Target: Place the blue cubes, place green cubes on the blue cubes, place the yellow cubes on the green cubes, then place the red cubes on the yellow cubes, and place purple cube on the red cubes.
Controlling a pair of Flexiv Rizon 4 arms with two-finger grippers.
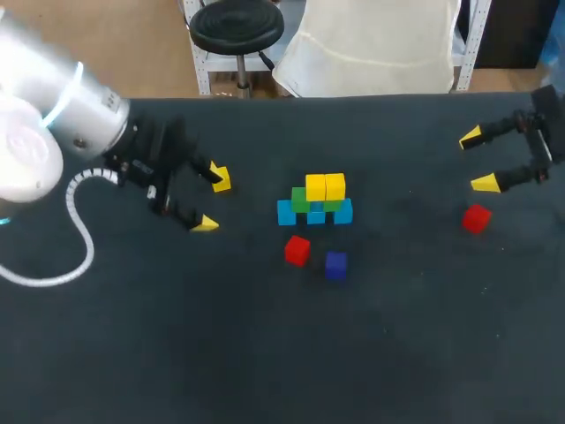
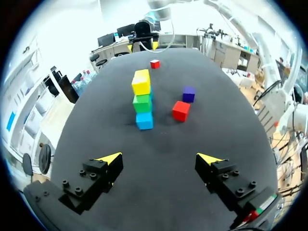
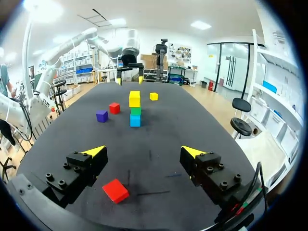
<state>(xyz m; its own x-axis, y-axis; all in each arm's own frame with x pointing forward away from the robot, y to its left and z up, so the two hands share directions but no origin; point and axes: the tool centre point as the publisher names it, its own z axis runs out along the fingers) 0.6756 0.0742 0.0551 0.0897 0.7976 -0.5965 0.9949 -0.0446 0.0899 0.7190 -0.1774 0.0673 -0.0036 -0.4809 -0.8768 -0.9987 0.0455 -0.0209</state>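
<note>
You have three blue cubes (image 1: 286,212) in a row mid-table (image 1: 265,353), with two green cubes (image 1: 300,200) on them and two yellow cubes (image 1: 325,186) on top. Two red cubes (image 1: 297,250) lie loose. One is beside the single purple cube (image 1: 335,264) in front of the stack. The second red cube (image 1: 476,218) is near your right gripper (image 1: 478,160). That gripper and the left gripper (image 1: 212,200) are both spread wide, holding nothing.

Stack (image 1: 315,201), seemingly three-tiered; cube pair (image 1: 297,250) (image 1: 335,264) before it; lone cube (image 1: 476,218) rightward.
</note>
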